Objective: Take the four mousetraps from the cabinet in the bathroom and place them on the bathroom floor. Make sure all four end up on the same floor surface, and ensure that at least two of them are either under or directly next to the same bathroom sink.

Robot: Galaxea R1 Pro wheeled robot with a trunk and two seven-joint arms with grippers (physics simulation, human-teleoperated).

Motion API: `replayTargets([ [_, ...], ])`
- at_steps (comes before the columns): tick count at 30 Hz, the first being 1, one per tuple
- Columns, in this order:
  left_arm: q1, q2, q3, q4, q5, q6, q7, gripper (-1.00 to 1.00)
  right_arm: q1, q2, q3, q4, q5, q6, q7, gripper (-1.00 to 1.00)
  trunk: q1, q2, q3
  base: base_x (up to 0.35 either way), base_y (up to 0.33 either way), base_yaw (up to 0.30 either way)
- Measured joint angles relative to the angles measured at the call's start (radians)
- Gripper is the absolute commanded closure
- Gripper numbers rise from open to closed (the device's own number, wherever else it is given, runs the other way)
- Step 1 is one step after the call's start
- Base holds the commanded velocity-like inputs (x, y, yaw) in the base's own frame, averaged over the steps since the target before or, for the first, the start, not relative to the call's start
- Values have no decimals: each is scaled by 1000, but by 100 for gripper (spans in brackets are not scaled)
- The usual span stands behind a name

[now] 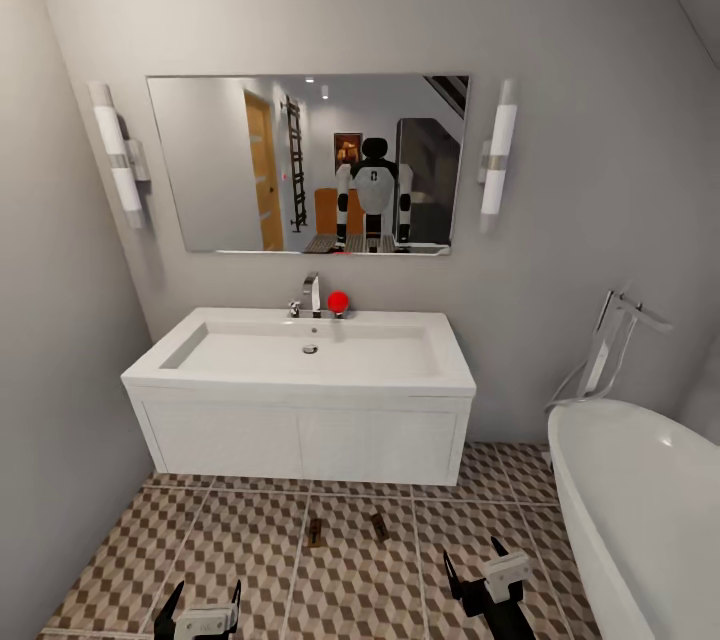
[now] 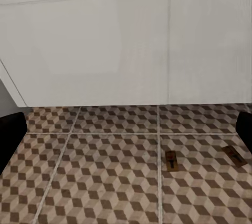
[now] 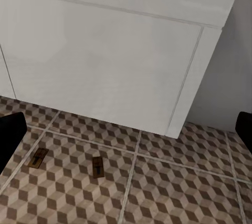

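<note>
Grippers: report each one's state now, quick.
Left gripper: open, holding nothing.
Right gripper: open, holding nothing; two mousetraps lie on the floor ahead.

Both tools (image 1: 203, 607) (image 1: 478, 565) low, fingers spread

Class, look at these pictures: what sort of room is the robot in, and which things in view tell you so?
A bathroom: a white rectangular sink basin with a chrome tap sits under a wide wall mirror, and a white freestanding bathtub stands beside it on the cube-patterned tiled floor.
</note>
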Motion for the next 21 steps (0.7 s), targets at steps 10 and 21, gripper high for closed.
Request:
replayTargets([
  [10,0,0,0,0,0,0,0,-100,0,0,0,1,0,0,0,-100,0,0,0,0,0,0],
  [21,0,0,0,0,1,0,0,-100,0,0,0,1,0,4,0,-100,-42,77,35,0,0,0],
])
